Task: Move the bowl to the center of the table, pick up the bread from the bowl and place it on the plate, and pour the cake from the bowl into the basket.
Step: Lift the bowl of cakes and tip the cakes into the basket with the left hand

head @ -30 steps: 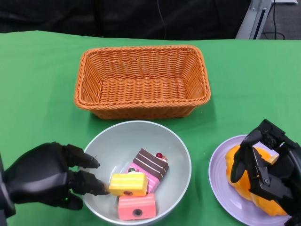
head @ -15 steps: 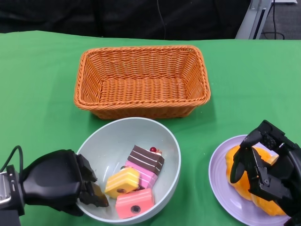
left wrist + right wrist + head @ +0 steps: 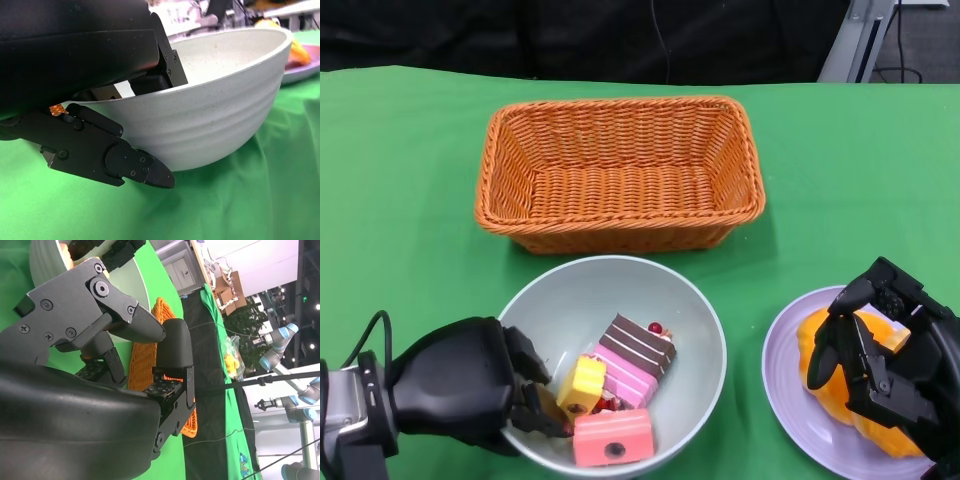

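Left hand (image 3: 470,398) straddling bowl (image 3: 620,290) rim, fingers inside and under wall. Bowl sitting near basket (image 3: 620,170), holding cake (image 3: 620,390) pieces. Rigid, smooth shell; loose cakes likely sliding. Right hand (image 3: 880,365) curling over bread (image 3: 820,345) on plate (image 3: 785,380); grip unclear.

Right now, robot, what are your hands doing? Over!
Left hand straddles bowl rim, cakes inside. Right hand over bread on plate, grip unclear. Basket path open.
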Available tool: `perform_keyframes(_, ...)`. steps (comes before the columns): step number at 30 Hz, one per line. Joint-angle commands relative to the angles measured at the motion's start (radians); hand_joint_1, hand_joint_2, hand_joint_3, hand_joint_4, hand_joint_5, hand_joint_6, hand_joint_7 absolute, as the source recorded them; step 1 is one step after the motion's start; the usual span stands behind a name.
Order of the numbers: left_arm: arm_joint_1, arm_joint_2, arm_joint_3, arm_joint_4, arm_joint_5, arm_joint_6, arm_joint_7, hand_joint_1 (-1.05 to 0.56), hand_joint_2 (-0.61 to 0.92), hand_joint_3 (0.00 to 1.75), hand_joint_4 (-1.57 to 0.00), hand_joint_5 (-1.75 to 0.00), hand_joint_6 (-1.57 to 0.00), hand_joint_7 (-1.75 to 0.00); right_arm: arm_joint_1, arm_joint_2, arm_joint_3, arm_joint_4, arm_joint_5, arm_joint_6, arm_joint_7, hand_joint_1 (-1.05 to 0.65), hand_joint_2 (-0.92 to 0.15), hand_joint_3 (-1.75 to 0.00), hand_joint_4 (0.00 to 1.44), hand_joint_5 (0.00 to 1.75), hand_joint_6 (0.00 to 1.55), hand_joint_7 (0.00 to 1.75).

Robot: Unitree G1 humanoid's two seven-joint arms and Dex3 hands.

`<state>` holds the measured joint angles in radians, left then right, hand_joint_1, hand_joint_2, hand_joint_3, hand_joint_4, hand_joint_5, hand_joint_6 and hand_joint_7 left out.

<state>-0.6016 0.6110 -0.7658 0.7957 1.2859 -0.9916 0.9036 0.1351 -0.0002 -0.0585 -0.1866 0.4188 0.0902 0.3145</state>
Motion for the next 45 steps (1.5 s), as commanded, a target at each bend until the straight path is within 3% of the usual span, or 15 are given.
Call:
perform_keyframes(1, 0.019, -0.027, 0.014, 0.037, -0.049, 0.009, 0.099, -0.31, 0.8, 0.0, -1.25, -0.09, -1.18, -0.07, 0.008, 0.001, 0.003, -0.022, -0.006, 0.005, -0.016, -0.24, -0.51, -1.2, 0.7, 1.75, 0.55, 1.58)
perform_keyframes(2, 0.024, -0.041, 0.013, 0.052, -0.054, 0.018, 0.139, -0.29, 0.79, 0.0, -1.29, -0.11, -1.22, -0.08, 0.008, 0.002, 0.004, -0.021, -0.007, 0.004, -0.018, -0.24, -0.5, -1.2, 0.7, 1.75, 0.56, 1.56)
perform_keyframes(4, 0.029, -0.065, 0.008, 0.085, -0.063, 0.034, 0.192, -0.2, 0.84, 0.0, -1.04, -0.83, -1.21, -0.23, 0.009, 0.005, 0.007, -0.022, -0.011, 0.001, -0.026, -0.25, -0.49, -1.2, 0.69, 1.75, 0.58, 1.52)
perform_keyframes(6, 0.027, -0.081, 0.0, 0.112, -0.066, 0.04, 0.219, -0.15, 0.9, 0.01, -0.77, -1.46, -0.83, -1.03, 0.01, 0.008, 0.009, -0.022, -0.012, -0.002, -0.029, -0.24, -0.48, -1.21, 0.69, 1.75, 0.59, 1.5)
perform_keyframes(9, 0.025, -0.092, -0.009, 0.14, -0.068, 0.046, 0.246, -0.12, 0.92, 0.03, -0.69, -1.71, -0.59, -1.56, 0.011, 0.011, 0.012, -0.021, -0.011, -0.006, -0.031, -0.24, -0.48, -1.21, 0.69, 1.74, 0.59, 1.48)
perform_keyframes(13, 0.022, -0.086, -0.012, 0.153, -0.083, 0.024, 0.256, -0.1, 0.92, 0.04, -0.71, -1.74, -0.56, -1.67, 0.01, 0.016, 0.011, -0.017, -0.006, -0.008, -0.032, -0.24, -0.48, -1.21, 0.69, 1.74, 0.6, 1.47)
perform_keyframes(15, 0.021, -0.079, -0.012, 0.154, -0.096, 0.004, 0.256, -0.1, 0.92, 0.06, -0.73, -1.75, -0.64, -1.53, 0.009, 0.018, 0.009, -0.015, 0.0, -0.004, -0.03, -0.23, -0.47, -1.21, 0.69, 1.74, 0.61, 1.46)
perform_keyframes(22, 0.04, 0.019, 0.064, 0.043, -0.224, -0.149, 0.13, -0.14, 0.92, 0.24, -0.69, -1.75, -0.67, -1.37, 0.002, 0.014, 0.009, -0.003, 0.0, 0.004, -0.025, -0.24, -0.48, -1.19, 0.69, 1.74, 0.61, 1.46)
perform_keyframes(23, 0.039, 0.031, 0.083, 0.029, -0.266, -0.185, 0.085, -0.12, 0.91, 0.27, -0.7, -1.75, -0.67, -1.36, -0.001, 0.012, 0.008, 0.003, 0.002, 0.004, -0.02, -0.24, -0.48, -1.19, 0.7, 1.74, 0.61, 1.46)
perform_keyframes(25, 0.041, 0.047, 0.121, 0.007, -0.357, -0.238, -0.016, -0.09, 0.7, 0.67, -0.7, -1.75, -0.69, -1.35, -0.006, 0.009, 0.008, 0.008, 0.009, 0.012, -0.013, -0.24, -0.49, -1.19, 0.71, 1.75, 0.61, 1.47)
perform_keyframes(26, 0.043, 0.05, 0.139, -0.002, -0.408, -0.256, -0.071, -0.09, 0.66, 0.75, -0.7, -1.75, -0.69, -1.35, -0.006, 0.009, 0.01, 0.003, 0.01, 0.023, -0.016, -0.24, -0.49, -1.19, 0.71, 1.75, 0.61, 1.48)
perform_keyframes(33, 0.045, 0.051, 0.244, -0.112, -0.791, -0.285, -0.444, -0.1, 0.56, 1.06, -0.68, -1.74, -0.72, -1.29, 0.004, 0.016, 0.025, -0.022, -0.006, 0.053, -0.039, -0.23, -0.49, -1.17, 0.7, 1.75, 0.57, 1.54)
perform_keyframes(39, 0.057, 0.034, 0.26, -0.237, -1.165, -0.162, -0.795, -0.08, 0.58, 1.02, -0.66, -1.7, -0.71, -1.32, 0.003, 0.006, 0.032, -0.02, -0.002, 0.073, -0.031, -0.24, -0.48, -1.17, 0.69, 1.75, 0.56, 1.56)
perform_keyframes(42, 0.051, -0.001, 0.286, -0.289, -1.322, -0.054, -0.969, -0.08, 0.6, 0.99, -0.66, -1.7, -0.69, -1.36, 0.004, 0.005, 0.038, -0.013, -0.013, 0.066, -0.026, -0.24, -0.47, -1.18, 0.69, 1.75, 0.55, 1.56)
perform_keyframes(45, -0.018, -0.088, 0.33, -0.278, -1.457, 0.095, -1.152, -0.09, 0.66, 0.95, -0.62, -1.73, -0.64, -1.41, 0.007, 0.004, 0.053, -0.013, -0.026, 0.073, -0.027, -0.24, -0.46, -1.17, 0.69, 1.75, 0.54, 1.56)
